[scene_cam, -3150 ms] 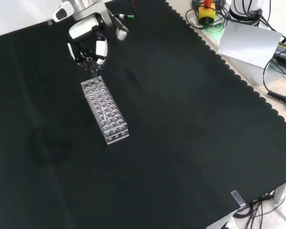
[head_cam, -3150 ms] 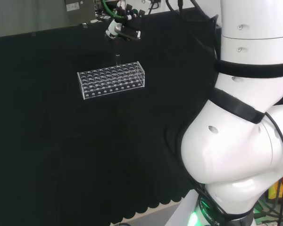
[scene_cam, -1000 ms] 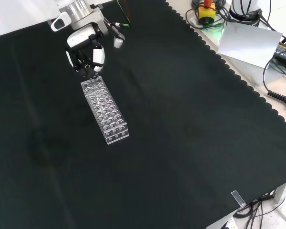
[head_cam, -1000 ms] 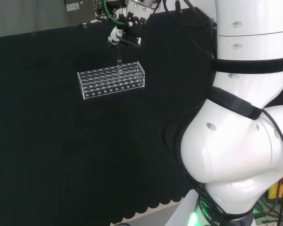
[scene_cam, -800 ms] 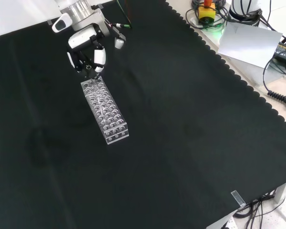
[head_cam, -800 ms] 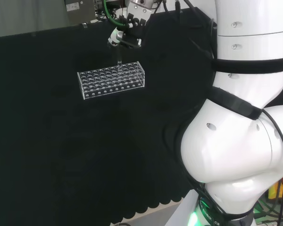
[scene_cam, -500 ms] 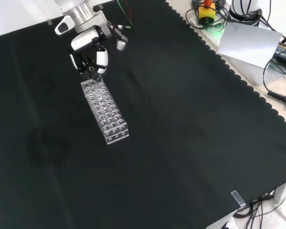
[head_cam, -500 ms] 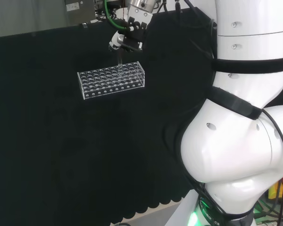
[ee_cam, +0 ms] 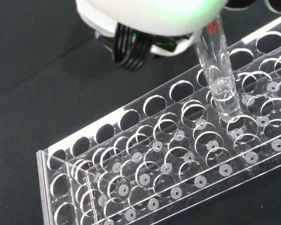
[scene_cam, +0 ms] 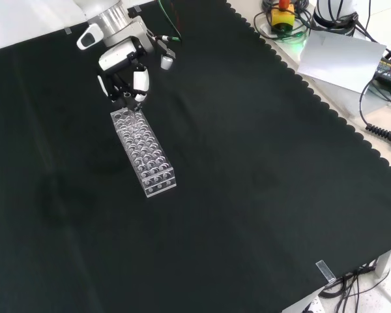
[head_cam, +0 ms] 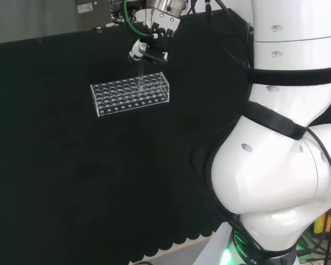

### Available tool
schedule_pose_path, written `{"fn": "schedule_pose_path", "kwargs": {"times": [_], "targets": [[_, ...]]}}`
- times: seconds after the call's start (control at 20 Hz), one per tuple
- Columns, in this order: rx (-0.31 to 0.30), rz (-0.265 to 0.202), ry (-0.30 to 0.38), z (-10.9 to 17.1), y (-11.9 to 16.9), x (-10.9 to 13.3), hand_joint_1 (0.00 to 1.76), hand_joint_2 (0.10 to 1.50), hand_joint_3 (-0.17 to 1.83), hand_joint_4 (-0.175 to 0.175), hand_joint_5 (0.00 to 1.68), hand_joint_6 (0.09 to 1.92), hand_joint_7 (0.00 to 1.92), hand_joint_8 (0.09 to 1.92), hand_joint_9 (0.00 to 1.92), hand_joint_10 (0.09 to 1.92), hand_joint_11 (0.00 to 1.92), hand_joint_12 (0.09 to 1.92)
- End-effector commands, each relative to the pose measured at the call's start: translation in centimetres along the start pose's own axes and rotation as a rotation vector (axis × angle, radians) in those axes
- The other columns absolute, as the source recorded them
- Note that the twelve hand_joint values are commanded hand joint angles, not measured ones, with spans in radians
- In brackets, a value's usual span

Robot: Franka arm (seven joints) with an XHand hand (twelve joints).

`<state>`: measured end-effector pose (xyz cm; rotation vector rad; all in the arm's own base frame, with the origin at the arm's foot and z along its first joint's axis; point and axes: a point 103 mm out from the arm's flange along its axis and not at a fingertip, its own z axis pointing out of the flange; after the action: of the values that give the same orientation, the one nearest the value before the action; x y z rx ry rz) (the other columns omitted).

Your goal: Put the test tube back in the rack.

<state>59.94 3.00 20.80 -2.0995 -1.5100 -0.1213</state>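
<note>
A clear plastic rack point(head_cam: 131, 93) with several rows of round holes lies on the black cloth, also seen in the front view as a long rack point(scene_cam: 144, 152). The hand point(head_cam: 149, 49) hangs just over the rack's far row in the head view, over the rack's upper end point(scene_cam: 124, 62) in the front view. Its fingers are shut on a clear glass test tube point(head_cam: 140, 69) that points down. In the wrist view the test tube point(ee_cam: 218, 70) stands almost upright, its rounded bottom at the top plate of the rack point(ee_cam: 145, 173) over a hole. A blurred white part of the hand point(ee_cam: 150, 14) covers the tube's top.
Black cloth surrounds the rack on all sides. Beyond the cloth's scalloped edge point(scene_cam: 326, 104) in the front view lie a grey sheet point(scene_cam: 342, 55), cables and a yellow box with a red button point(scene_cam: 283, 14). The arm's white links point(head_cam: 287, 138) stand at the head view's right.
The hand has come down and shifted slightly toward the rack, bringing the tube's lower end to the rack's top. The rack has not moved.
</note>
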Motion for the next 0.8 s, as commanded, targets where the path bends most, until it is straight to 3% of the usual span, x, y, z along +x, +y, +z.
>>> {"fn": "schedule_pose_path", "kwargs": {"times": [0.05,0.8], "targets": [[0.005,-0.003,-0.007,1.0,0.0,-0.1,1.23,0.62,0.64,-0.175,1.43,0.36,1.82,0.33,1.74,0.25,1.29,0.92],[0.051,-0.002,-0.007,3.4,0.1,-0.1,1.23,0.62,0.64,-0.175,1.43,0.36,1.82,0.33,1.74,0.25,1.29,0.93]]}}
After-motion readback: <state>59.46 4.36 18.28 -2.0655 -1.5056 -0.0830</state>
